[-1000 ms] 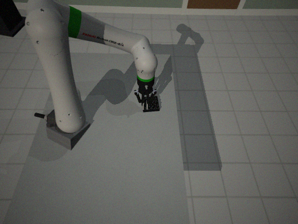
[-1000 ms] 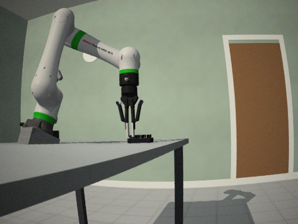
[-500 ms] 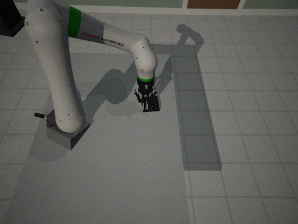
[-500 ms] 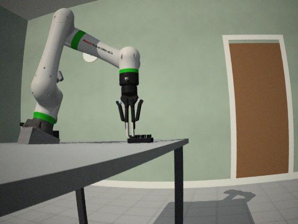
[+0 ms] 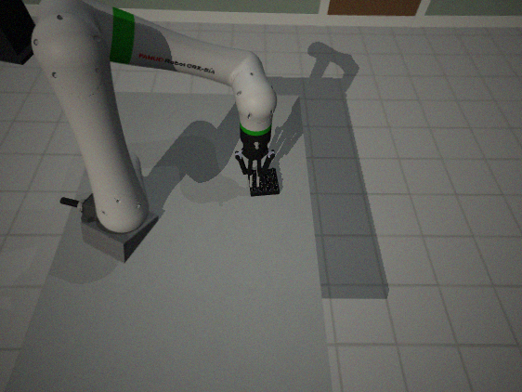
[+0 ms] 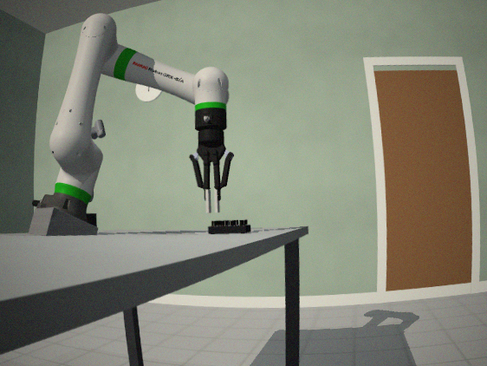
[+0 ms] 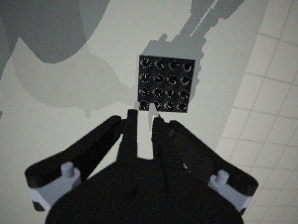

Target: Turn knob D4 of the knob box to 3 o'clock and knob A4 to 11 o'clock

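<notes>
While the knob box (image 6: 229, 226) sits on its feet near the desk (image 6: 130, 256) edge, the claw (image 6: 212, 210) hangs just above one corner knob, fingers nearly together, grasping nothing. Which knob that is, I cannot tell. Best approach: spread the fingers slightly wider than the knob, centre, descend straight, clamp, then rotate slowly without nudging neighbours.

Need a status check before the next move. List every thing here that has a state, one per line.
Gripper: above the knob box, off it, fingers a narrow gap apart, holding nothing.
Knob box: on the table, flat on its feet.
Knobs: sixteen in a grid, none gripped; pointer marks too small to read.
Door: shut.
</notes>
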`<action>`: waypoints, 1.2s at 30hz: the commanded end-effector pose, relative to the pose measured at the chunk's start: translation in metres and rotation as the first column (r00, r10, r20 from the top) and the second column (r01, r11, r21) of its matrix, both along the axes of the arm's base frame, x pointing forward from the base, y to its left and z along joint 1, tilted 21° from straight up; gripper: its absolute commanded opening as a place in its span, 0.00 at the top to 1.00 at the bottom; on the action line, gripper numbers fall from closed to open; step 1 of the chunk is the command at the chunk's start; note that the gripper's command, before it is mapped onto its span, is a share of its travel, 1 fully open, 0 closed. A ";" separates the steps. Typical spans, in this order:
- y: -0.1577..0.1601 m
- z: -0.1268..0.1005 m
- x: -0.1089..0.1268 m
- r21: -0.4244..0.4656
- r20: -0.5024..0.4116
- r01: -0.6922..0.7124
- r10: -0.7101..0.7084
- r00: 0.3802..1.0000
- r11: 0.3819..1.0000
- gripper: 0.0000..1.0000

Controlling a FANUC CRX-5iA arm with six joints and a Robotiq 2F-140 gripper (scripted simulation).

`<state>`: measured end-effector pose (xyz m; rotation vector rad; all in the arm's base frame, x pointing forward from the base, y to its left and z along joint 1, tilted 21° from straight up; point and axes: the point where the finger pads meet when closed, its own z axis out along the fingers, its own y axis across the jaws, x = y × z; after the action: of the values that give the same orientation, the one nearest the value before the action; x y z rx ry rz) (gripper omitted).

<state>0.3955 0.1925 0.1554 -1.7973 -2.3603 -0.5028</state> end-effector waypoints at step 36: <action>-0.004 0.012 -0.001 -0.089 0.157 -0.458 0.467 0.870 0.884 0.88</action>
<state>0.3941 0.1893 0.1655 -1.3423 -2.7270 -0.5354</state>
